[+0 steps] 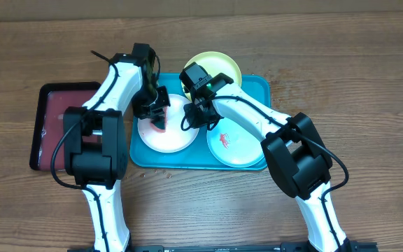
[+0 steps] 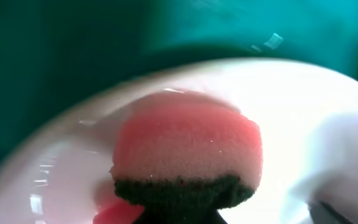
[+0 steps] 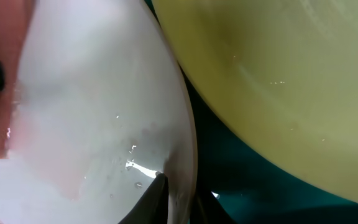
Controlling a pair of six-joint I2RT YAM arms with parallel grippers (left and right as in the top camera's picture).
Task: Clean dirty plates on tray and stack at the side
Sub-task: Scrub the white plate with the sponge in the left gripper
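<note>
The turquoise tray (image 1: 257,87) holds three plates. The white plate (image 1: 175,138) lies at its left, the pale mint plate (image 1: 238,150) with a red smear at its right, the yellow-green plate (image 1: 224,65) at the back. My left gripper (image 1: 159,110) is shut on a pink sponge with a dark green scrub side (image 2: 188,149), pressed on the white plate (image 2: 303,106). My right gripper (image 1: 194,115) is slightly open at the white plate's rim (image 3: 182,143), beside the yellow-green plate (image 3: 291,81).
A dark red tray (image 1: 54,115) lies on the wooden table left of the turquoise tray. The two arms are close together over the white plate.
</note>
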